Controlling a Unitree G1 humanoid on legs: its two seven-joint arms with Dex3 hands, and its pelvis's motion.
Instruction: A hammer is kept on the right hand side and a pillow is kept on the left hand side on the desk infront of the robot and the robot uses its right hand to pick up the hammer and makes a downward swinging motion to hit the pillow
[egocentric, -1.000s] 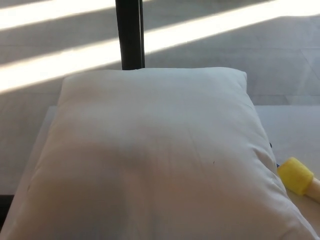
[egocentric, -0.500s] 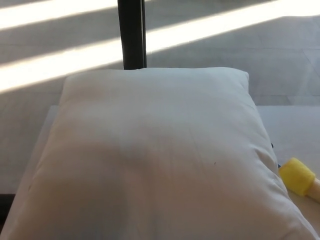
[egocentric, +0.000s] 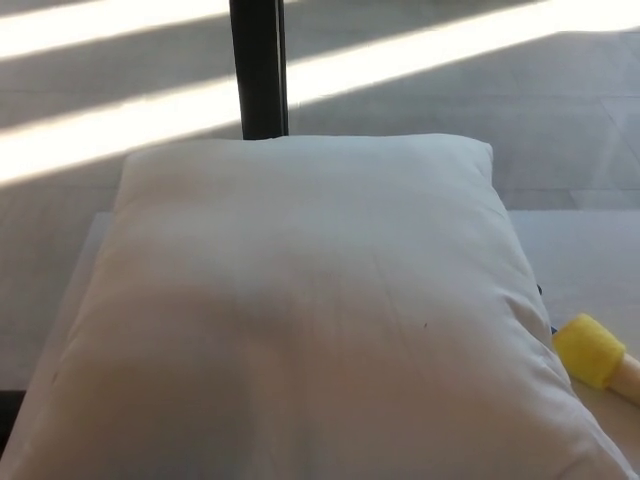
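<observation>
Head view, single frame inspected. Neither robot hand nor either arm appears, so whether the hands are spread, closed or holding anything cannot be determined.

Item one: a large white rectangular fabric pillow (egocentric: 300, 310) lies flat on the pale white desk top (egocentric: 585, 265). It covers most of the desk's left and centre portions, and its near edge runs past the bottom of the frame. Its far edge sits at or just over the desk's far edge. A small dark speck marks the fabric right of the pillow's centre.

Item two: a hammer with a yellow cylindrical head and a cream-coloured handle (egocentric: 596, 353) lies on the desk at the right edge of the frame, just beside the pillow's right side near the desk's front right area. Only the head and a short stub of handle are visible. Contact with the pillow cannot be confirmed.

Surroundings: a dark vertical post (egocentric: 258, 65) stands beyond the desk's far edge, behind the pillow. Grey tiled floor (egocentric: 500, 120) lies beyond, crossed by bright diagonal bands of sunlight.
</observation>
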